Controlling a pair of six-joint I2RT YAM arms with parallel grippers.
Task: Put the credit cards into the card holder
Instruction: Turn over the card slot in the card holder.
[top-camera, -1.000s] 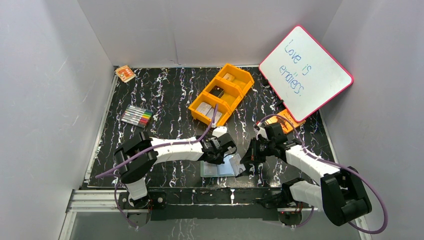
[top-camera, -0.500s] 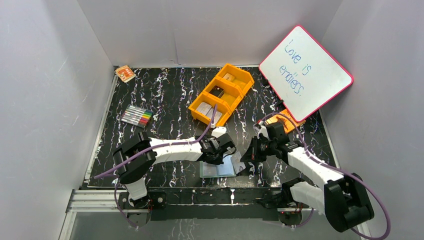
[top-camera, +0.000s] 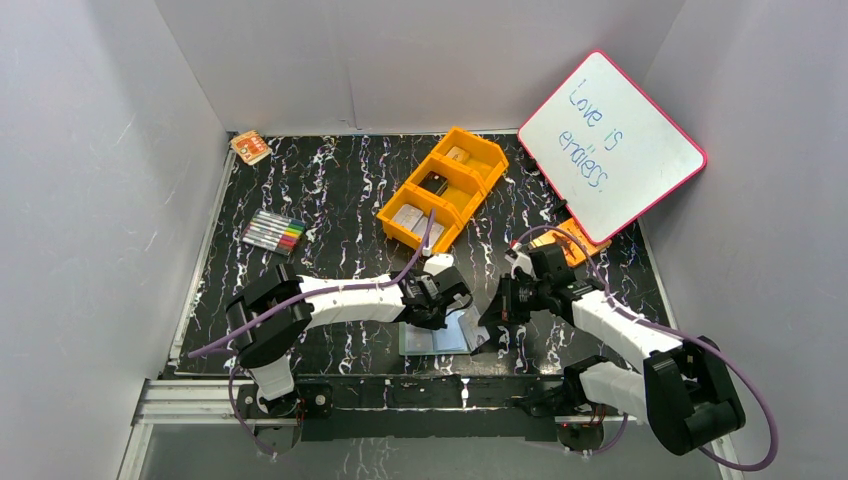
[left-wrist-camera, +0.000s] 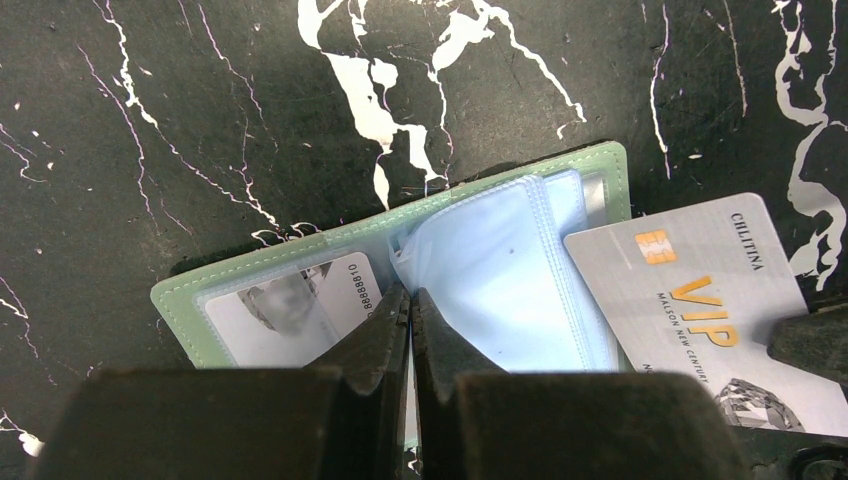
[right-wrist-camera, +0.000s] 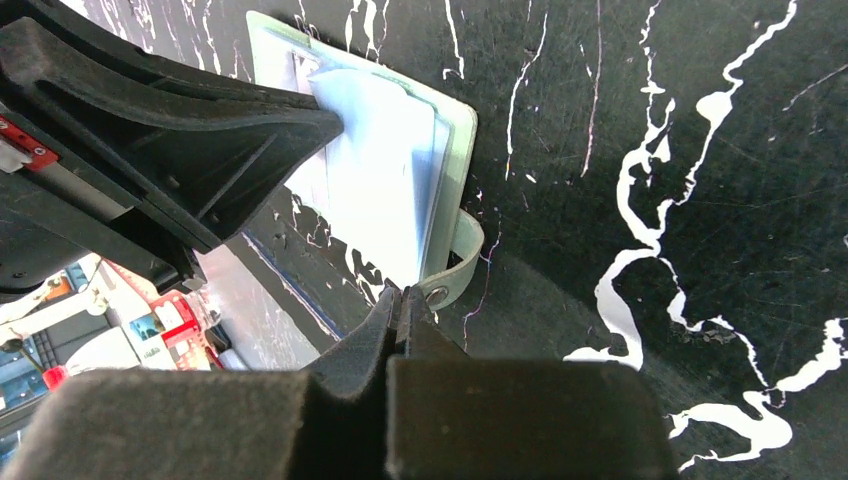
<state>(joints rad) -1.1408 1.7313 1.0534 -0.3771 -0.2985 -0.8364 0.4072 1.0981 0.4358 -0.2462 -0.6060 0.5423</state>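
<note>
Unchanged: left end effector (left-wrist-camera: 410, 310) pinches card holder (left-wrist-camera: 250, 290), right end effector (right-wrist-camera: 403, 305) clamps silver card (left-wrist-camera: 690, 290).

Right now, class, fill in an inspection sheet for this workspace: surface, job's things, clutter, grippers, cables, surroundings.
Surface: black table with white veins.
Job's things: wallet lying open near the arm bases, a photo card in its left window; silver VIP card with its left edge at the blue pockets; other cards in the orange tray.
Clutter: markers, orange packet, whiteboard propped at the right.
Grippers: left gripper shut on a wallet pocket; right gripper shut on the VIP card.
Cables: a purple cable along each arm, looping free.
Surroundings: plain grey walls on three sides.
</note>
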